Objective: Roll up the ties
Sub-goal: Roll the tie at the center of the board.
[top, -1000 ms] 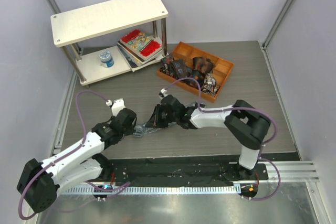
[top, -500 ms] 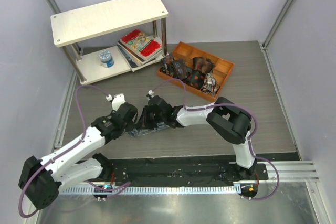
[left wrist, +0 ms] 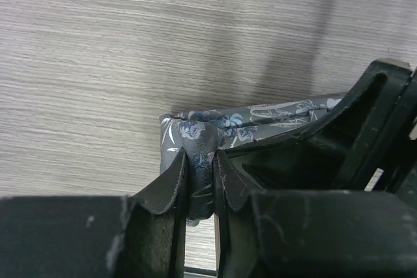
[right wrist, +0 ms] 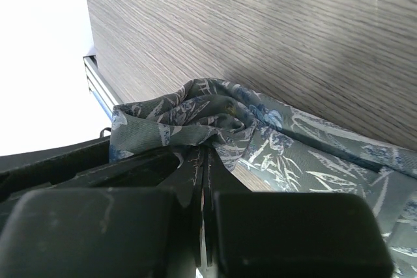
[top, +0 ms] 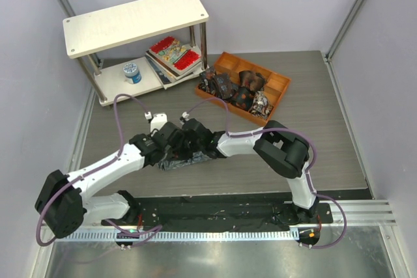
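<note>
Converging within the last second, left gripper (left wrist: 201, 175) and right gripper (right wrist: 203, 161) both pinch the grey-blue leaf-printed fabric tie (right wrist: 273, 141), bunched at seven o'clock from the orange plastic tray (top: 279, 86); rolling looks begun, hardly wound.

I count two robot arms, the left arm (top: 107, 170) and the right arm (top: 287, 151); one grey-blue tie (top: 177, 162); one orange tray (top: 229, 58) of dark rolled ties (top: 244, 89), too jumbled to count; one shelf (top: 137, 21); one can (top: 132, 71); a few books (top: 172, 55).
</note>
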Controlling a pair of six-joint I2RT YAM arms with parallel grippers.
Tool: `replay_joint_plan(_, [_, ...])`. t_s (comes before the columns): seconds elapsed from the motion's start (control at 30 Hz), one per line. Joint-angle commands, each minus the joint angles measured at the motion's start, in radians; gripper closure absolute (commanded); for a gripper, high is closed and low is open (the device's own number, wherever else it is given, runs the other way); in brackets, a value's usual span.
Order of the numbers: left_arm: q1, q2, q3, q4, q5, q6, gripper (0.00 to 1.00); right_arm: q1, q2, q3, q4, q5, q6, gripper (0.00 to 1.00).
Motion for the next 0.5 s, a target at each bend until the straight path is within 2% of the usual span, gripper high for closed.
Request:
replay_joint_plan(0.0, [-0.038,0.061,0.056,-0.017,-0.073,-0.027,1.00,-0.006,-0.038,-0.020,0.057,-0.027,0.012,0.98])
replay_joint_plan(0.17, [-0.085,0.144,0.108,-0.077,-0.160,-0.073,1.00,-0.028,-0.099,-0.078,0.020,-0.026,0.005,0.98])
replay_joint_plan(0.47, [-0.125,0.259,0.166,-0.115,-0.208,-0.148,1.00,-0.120,-0.311,-0.240,-0.083,0.026,-0.037,0.96])
